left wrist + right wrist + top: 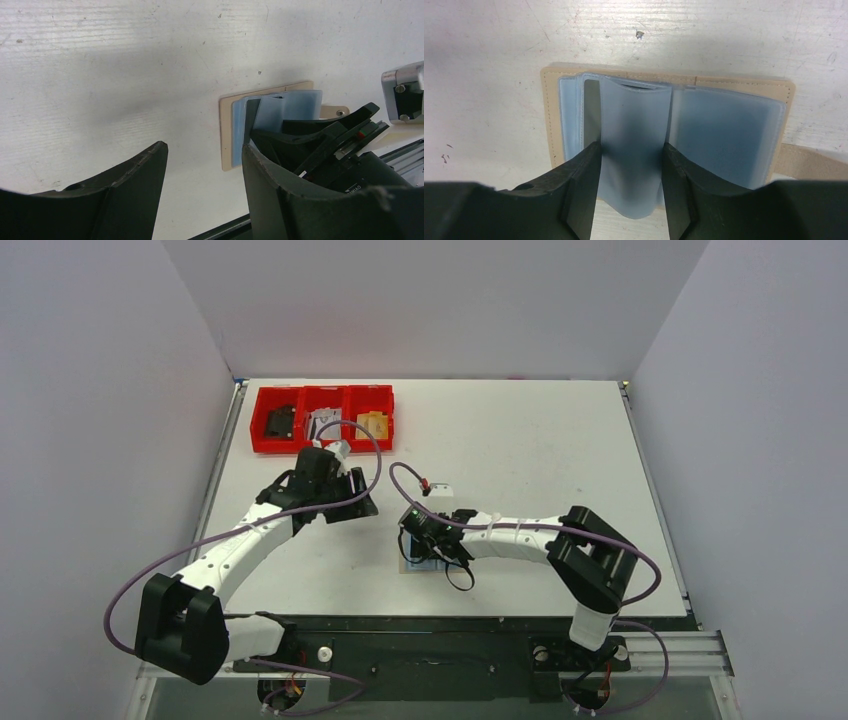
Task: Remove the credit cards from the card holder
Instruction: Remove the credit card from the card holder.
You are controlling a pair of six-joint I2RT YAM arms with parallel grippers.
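Black right fingers (584, 170) fill the bottom of the right wrist view, set against both sides of a pale blue-grey plastic leaf of the open card holder (744, 82) that bows up; each finger meets one long edge, and the leaf bows a little between them, so I judge this a grip rather than a mere straddle, though how firm it is cannot be told; the fingers stand only as far apart as the bowed leaf is wide; the holder itself lies flat and spread open on the white worktop (724, 30), close to the near edge and under the right wrist; a dark card (591, 107) sits tucked in just beside the gripped leaf, and more blue-grey leaves (724, 130) lie in the holder's other half; no card shows loose on the worktop, so the task looks to be at its first pull, with every card yet to come out; the left fingers (145, 170) are spread about halfway with nothing between them, hovering over bare worktop near the holder but apart from it.
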